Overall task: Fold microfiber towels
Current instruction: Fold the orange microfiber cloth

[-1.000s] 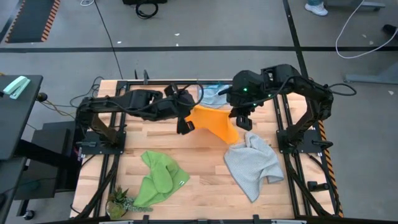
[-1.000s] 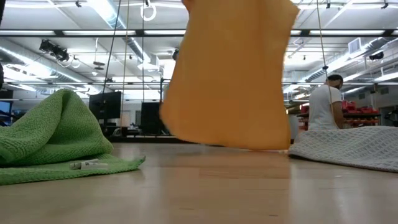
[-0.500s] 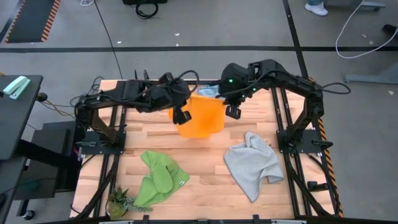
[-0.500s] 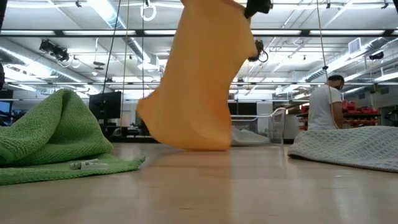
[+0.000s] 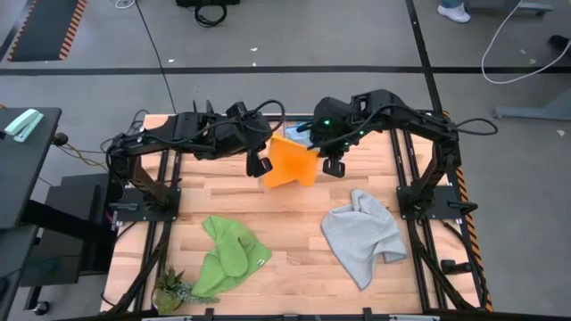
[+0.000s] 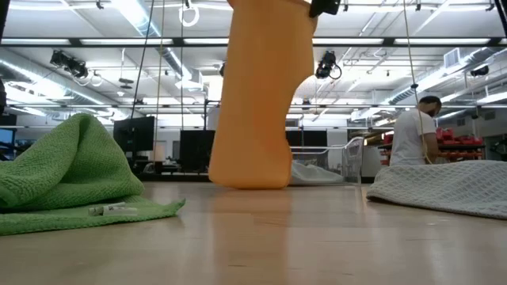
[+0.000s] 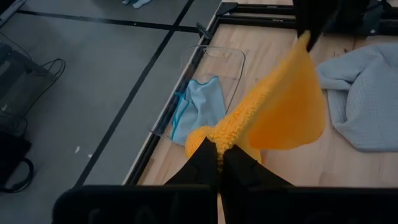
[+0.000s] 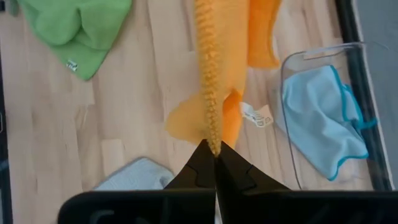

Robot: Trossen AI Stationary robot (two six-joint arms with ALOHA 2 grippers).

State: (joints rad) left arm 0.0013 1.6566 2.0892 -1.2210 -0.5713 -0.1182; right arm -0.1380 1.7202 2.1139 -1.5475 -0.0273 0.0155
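Above the far middle of the worktop, the yellow-orange towel hangs stretched between the two arms. The left claw is pinched tight on one top corner and the right claw is pinched tight on the other, so the cloth's upper edge runs taut between them. In the low view the towel drops as a smooth, plain orange sheet, narrowing toward a rounded lower end that reaches down to the wooden surface. The left wrist view shows its nubby, looped edge gathered between that arm's closed fingers, with the rest hanging in curved folds. The right wrist view shows the same ridged edge running straight away from the closed fingertips, and a small white label on the cloth.

The bright green towel lies crumpled near the front left of the worktop. The light grey towel lies rumpled at the front right. The light blue towel sits bunched inside a clear bin at the far edge.
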